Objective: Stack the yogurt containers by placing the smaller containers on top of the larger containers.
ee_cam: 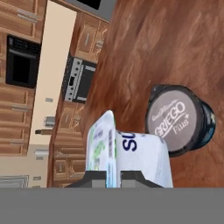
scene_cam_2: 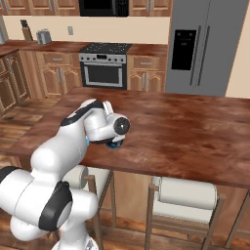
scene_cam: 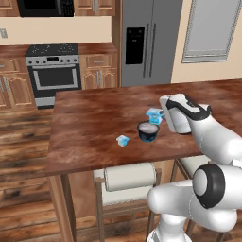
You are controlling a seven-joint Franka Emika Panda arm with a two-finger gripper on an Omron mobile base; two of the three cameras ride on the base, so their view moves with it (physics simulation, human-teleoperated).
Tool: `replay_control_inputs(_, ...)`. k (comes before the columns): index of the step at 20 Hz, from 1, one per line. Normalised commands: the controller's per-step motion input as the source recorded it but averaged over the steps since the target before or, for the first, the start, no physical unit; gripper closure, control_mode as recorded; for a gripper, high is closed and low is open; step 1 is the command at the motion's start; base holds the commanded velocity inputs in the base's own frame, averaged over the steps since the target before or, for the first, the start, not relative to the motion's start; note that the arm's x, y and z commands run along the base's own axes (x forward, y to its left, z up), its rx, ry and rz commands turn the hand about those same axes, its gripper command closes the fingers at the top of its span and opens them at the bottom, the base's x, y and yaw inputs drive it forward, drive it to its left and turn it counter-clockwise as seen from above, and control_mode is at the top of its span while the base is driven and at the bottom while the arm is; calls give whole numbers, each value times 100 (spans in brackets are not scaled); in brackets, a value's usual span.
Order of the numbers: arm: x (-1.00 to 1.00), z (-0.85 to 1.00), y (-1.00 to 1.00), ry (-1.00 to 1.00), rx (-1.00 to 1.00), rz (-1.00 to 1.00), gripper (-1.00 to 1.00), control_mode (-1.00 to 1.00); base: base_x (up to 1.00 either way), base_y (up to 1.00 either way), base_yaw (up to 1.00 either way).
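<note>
Light-blue cup point(scene_cam: 154, 116) sits clamped in our end effector point(ee_cam: 113, 175), raised beside the navy tub point(scene_cam: 148, 132); second small cup point(scene_cam: 123, 140) rests on the tabletop point(scene_cam: 90, 127).

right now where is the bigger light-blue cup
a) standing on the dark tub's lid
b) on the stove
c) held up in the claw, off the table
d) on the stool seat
c, the light-blue cup sits raised at the claw with the fingers against it, beside and above the dark tub, whose lid is bare; the smaller cup stands apart on the table.
</note>
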Motion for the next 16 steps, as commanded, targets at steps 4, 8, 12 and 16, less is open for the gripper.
replay_control_inputs(4,0,-14,0,0,0,0,100,-100,0,0,0)
replay_control_inputs(8,0,-17,0,0,0,0,100,-100,0,0,0)
replay_control_inputs(12,4,-14,0,0,0,0,100,-100,0,0,0)
replay_control_inputs(16,11,-14,0,0,0,0,100,-100,0,0,0)
